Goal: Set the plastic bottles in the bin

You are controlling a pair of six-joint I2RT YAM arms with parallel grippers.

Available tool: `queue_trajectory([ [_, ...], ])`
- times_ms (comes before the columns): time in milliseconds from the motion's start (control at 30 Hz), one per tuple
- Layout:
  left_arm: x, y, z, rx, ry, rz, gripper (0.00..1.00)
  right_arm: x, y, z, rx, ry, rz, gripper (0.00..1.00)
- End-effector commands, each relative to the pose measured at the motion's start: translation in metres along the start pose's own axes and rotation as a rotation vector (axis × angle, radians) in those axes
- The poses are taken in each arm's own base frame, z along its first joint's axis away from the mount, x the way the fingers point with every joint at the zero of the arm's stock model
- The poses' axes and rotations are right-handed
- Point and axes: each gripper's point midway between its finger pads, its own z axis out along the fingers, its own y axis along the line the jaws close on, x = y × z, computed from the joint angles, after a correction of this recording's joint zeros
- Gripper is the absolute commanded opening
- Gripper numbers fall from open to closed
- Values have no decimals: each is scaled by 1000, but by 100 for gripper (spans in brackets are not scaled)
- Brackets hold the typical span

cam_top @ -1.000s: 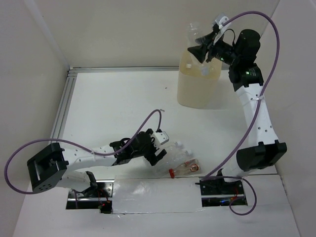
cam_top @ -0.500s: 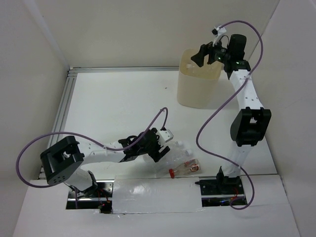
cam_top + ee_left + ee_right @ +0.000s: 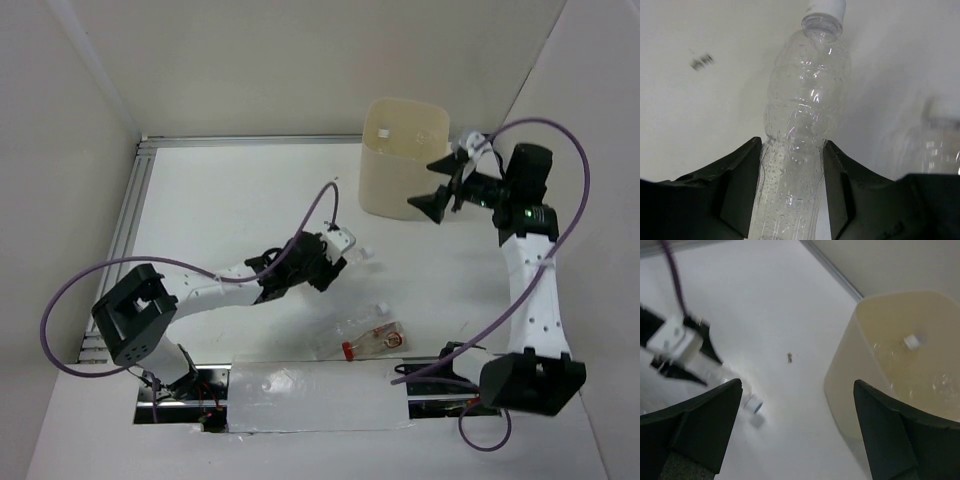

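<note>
Top external: left arm [image 3: 215, 290] outstretched, gripper [image 3: 792, 165] clasping bottle [image 3: 805, 100].

My work surface is a white table [image 3: 230, 200]. An aluminium rail [image 3: 125, 225] borders its left and far edges. White walls [image 3: 250, 70] enclose it. A small dark speck [image 3: 790, 357] lies on the table. A glossy white strip [image 3: 310, 392] covers the near edge.

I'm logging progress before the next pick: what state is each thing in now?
left gripper: shut on the clear bottle
clear bottle: capped, gripped at its body
right gripper: open, empty, near the bin
bin: upright, at least one bottle inside
red-capped bottle: lying on the table, ungripped
</note>
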Motion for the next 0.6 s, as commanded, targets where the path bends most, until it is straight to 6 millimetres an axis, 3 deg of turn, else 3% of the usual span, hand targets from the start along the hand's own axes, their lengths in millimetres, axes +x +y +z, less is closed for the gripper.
queue_trajectory([
  [0,-124,37,-29,-66,-313,-71,0,48,35,-17,-63,48,-95,97],
  [33,-164,42,-41,-62,-395,-75,0,60,47,-26,-56,67,-77,90],
  [100,-201,51,-51,-58,-474,-88,0,67,52,-33,-38,80,-69,78],
  [133,-241,52,-67,-50,-566,-85,0,69,52,-39,-15,86,-75,65],
  [167,-257,59,-73,-63,-606,-89,0,78,56,-42,-19,103,-36,29],
  [200,-270,58,-69,-48,-630,-95,0,80,62,-43,-23,106,-36,17],
  [233,-309,62,-87,-35,-739,-108,0,83,63,-46,-19,112,-61,8],
  [300,-355,72,-91,-6,-838,-140,0,102,70,-47,-20,147,-31,1],
  [333,-344,69,-68,7,-798,-138,0,102,69,-47,-21,147,-40,1],
  [367,-379,75,-86,22,-891,-165,0,106,73,-47,-29,154,-25,1],
  [433,-407,76,-85,46,-976,-201,0,112,77,-47,-38,161,-11,3],
  [467,-421,85,-72,52,-1011,-249,0,118,81,-47,-48,168,6,3],
  [533,-437,96,-66,52,-1093,-294,0,121,84,-47,-50,169,1,4],
  [567,-443,102,-49,51,-1120,-359,0,124,85,-47,-53,171,11,7],
])
